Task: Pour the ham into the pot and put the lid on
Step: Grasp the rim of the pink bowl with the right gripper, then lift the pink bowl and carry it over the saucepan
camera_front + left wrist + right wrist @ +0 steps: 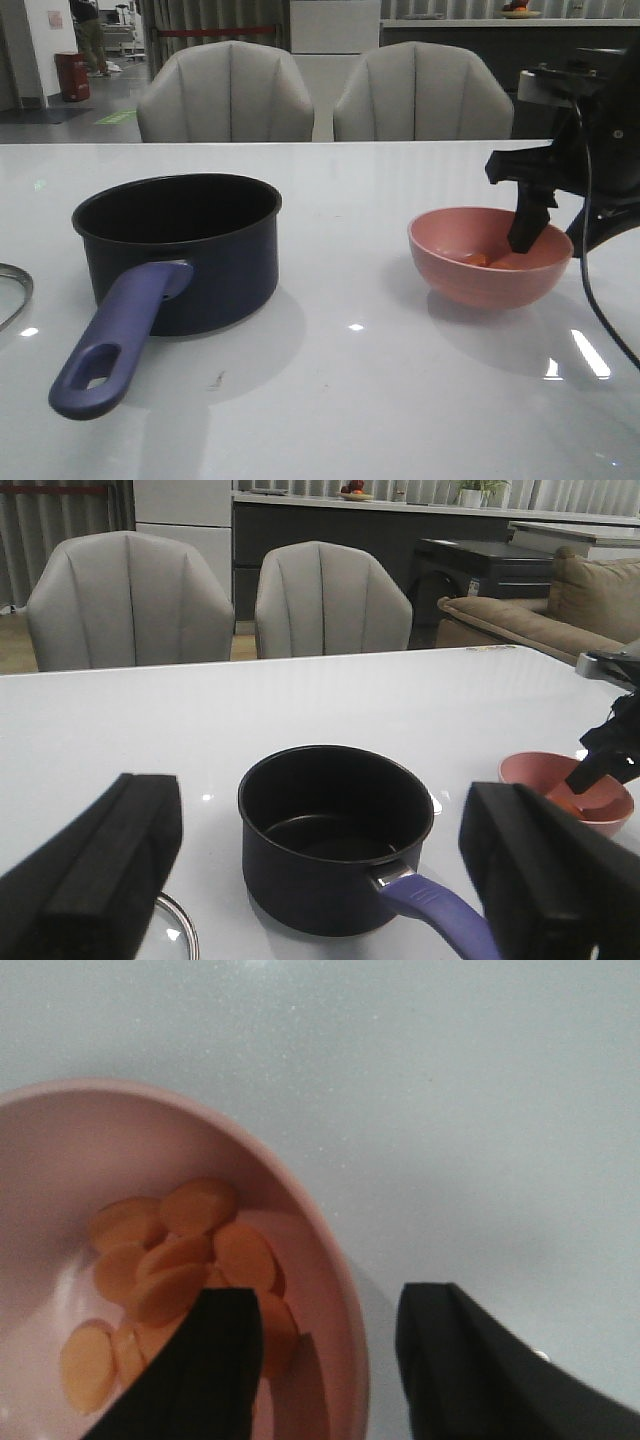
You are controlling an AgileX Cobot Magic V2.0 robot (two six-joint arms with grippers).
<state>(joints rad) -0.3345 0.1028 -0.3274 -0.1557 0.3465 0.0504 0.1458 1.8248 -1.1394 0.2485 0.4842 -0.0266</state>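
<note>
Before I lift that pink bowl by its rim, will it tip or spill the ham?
Probably light: the pink bowl looks thin-walled. The right claw straddles one side of the rim only, so it may tilt when lifted. The ham lies as loose slices and will likely slide toward the low side.

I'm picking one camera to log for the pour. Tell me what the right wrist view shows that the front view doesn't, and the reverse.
Only the right wrist view shows the ham clearly as separate orange slices, and the right gripper straddling the bowl's rim, one finger inside, one outside. Only the front view shows the pot, empty-looking, its handle, the lid at the table's left edge, and two chairs. Both show the pink bowl on the white table.
</note>
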